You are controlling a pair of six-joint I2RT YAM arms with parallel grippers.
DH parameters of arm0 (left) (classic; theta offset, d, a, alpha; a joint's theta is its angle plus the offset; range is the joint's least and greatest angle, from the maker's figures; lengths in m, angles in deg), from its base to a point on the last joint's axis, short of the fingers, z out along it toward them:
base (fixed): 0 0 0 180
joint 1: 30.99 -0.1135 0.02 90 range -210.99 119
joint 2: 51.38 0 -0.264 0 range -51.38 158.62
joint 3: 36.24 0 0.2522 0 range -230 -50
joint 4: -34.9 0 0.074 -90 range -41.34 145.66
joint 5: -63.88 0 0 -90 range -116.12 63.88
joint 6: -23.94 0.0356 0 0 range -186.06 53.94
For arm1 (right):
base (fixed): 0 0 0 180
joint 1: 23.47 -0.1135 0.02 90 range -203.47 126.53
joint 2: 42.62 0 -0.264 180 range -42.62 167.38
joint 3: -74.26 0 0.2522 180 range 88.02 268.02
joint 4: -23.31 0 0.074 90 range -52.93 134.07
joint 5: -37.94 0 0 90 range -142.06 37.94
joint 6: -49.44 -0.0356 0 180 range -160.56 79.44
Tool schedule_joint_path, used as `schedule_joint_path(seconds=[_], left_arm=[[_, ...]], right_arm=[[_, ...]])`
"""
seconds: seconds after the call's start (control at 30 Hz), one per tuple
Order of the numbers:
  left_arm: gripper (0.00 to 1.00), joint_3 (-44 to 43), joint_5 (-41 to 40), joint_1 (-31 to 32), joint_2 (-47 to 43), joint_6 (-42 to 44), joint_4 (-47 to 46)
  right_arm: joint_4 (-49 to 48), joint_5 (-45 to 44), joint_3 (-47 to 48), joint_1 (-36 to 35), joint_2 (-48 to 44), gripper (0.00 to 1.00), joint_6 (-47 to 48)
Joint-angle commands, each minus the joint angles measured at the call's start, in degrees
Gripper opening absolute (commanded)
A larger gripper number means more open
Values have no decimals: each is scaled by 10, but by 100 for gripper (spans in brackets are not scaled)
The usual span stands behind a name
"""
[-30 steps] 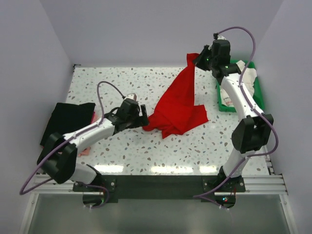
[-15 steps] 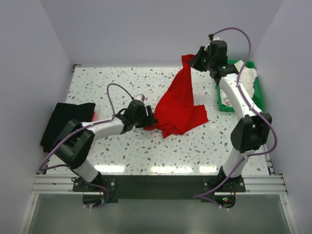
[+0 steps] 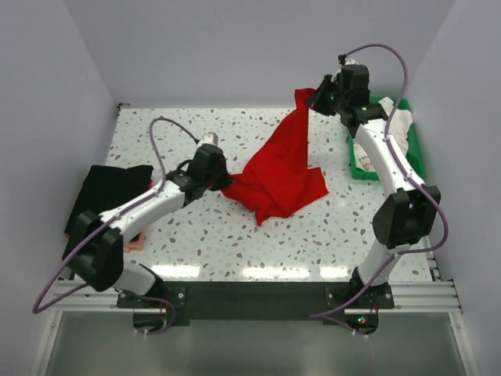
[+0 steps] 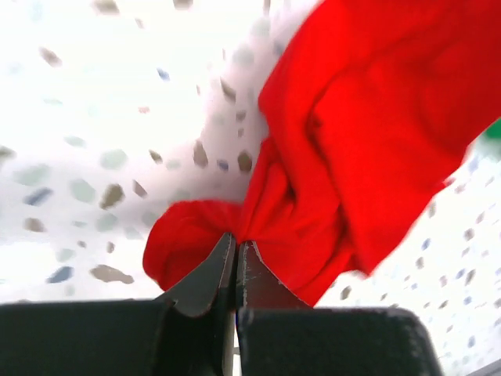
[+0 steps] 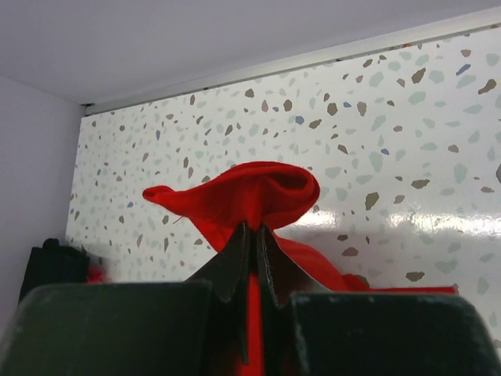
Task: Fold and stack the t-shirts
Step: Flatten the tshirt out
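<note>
The red t-shirt [image 3: 282, 168] is held stretched at centre: its 1 o'clock end is pinched aloft by the fully closed right gripper [image 5: 250, 229], its 9 o'clock corner by the closed left gripper [image 4: 236, 249]. A black t-shirt [image 3: 109, 192], seemingly folded, is laid at 9 o'clock.

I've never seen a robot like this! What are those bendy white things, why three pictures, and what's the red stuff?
Those are two robot arms, each ending in a two-finger pincher called a gripper. One picture looks down from above; the other two come from small cameras on the wrists. A red t-shirt drapes onto the speckled table. The left gripper pinches one end near the table, and the right gripper holds another end up high, both shut on the cloth. A black t-shirt lies at the left edge, and a green tray with white cloth inside sits on the right.
</note>
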Motion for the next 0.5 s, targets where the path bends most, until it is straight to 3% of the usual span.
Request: schedule_joint_path(seconds=[0.0, 0.13, 0.33, 0.47], left_arm=[[0, -72, -95, -42, -114, 1, 88], [0, -132, -126, -74, -179, 18, 131], [0, -275, -210, -77, -248, 65, 183], [0, -325, -253, -77, -296, 88, 193]], right_arm=[[2, -7, 22, 8, -79, 0, 16], [12, -13, 24, 10, -132, 0, 22], [4, -22, 2, 11, -247, 0, 29], [-4, -20, -26, 10, -327, 0, 28]])
